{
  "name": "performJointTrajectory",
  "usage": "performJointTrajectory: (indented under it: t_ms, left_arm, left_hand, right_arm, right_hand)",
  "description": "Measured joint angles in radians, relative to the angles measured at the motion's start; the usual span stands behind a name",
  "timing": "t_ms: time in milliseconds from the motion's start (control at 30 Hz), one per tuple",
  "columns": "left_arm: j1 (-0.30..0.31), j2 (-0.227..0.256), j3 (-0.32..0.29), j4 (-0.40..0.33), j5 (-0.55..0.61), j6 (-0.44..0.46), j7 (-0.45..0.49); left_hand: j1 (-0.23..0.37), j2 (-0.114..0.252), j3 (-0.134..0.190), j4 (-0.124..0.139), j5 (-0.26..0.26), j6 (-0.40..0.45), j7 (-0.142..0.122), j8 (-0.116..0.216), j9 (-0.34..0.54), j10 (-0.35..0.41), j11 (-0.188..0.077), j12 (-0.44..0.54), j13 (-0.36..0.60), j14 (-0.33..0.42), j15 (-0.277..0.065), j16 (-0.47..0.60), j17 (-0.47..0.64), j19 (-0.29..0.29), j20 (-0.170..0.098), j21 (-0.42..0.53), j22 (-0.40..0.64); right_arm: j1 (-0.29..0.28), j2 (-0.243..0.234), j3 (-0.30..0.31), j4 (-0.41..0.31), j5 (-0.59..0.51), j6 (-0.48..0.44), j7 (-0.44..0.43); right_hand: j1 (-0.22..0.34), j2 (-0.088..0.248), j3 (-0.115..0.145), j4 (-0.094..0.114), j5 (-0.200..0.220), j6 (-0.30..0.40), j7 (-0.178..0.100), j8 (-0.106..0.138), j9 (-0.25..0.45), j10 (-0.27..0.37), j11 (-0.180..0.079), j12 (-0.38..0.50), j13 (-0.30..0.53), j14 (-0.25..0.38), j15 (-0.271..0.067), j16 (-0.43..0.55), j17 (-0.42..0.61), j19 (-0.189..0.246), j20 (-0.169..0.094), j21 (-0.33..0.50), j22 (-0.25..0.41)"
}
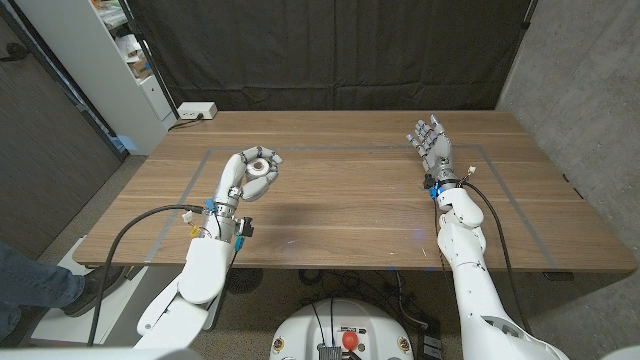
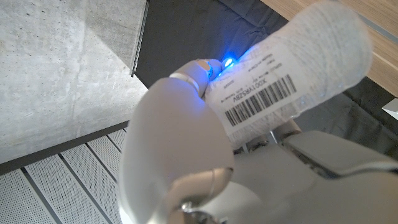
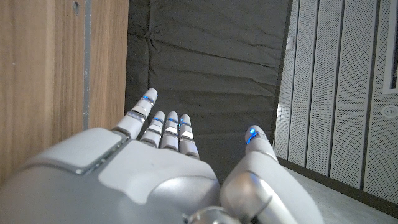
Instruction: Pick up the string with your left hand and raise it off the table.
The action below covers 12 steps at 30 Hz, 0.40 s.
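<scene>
The string is a white spool (image 1: 263, 168) wrapped with a barcode label (image 2: 261, 102). My left hand (image 1: 243, 180) grips it with the fingers curled around it, over the left half of the wooden table (image 1: 340, 200). In the left wrist view the spool (image 2: 305, 56) sits in the hand (image 2: 174, 155), with the fingers closed round it. The spool clears the tabletop. My right hand (image 1: 432, 148) stands at the right back of the table, fingers apart and stretched out, holding nothing. The right wrist view shows this hand (image 3: 161, 168) from behind.
A thin grey line (image 1: 510, 205) marks a rectangle on the tabletop. A white box (image 1: 197, 111) with a cable lies at the table's back left corner. A white shelf (image 1: 120, 60) stands to the left. A person's leg and shoe (image 1: 45, 282) show at the lower left.
</scene>
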Motion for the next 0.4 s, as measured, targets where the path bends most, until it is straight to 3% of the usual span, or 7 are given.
performJointTrajectory:
  t_ms: [400]
  left_arm:
    - [-0.007, -0.001, 0.001, 0.007, -0.003, 0.000, -0.006]
  left_hand:
    - [-0.002, 0.002, 0.000, 0.000, 0.000, 0.000, 0.000, 0.000, -0.003, 0.011, 0.000, -0.007, 0.005, 0.005, -0.005, 0.000, 0.005, -0.005, -0.005, 0.023, -0.023]
  right_arm:
    - [-0.005, 0.000, 0.003, -0.004, -0.001, 0.002, -0.002]
  right_hand:
    - [0.000, 0.000, 0.000, 0.000, 0.000, 0.000, 0.000, 0.000, 0.000, 0.000, 0.000, 0.000, 0.000, 0.000, 0.000, 0.000, 0.000, 0.000, 0.000, -0.008, 0.000]
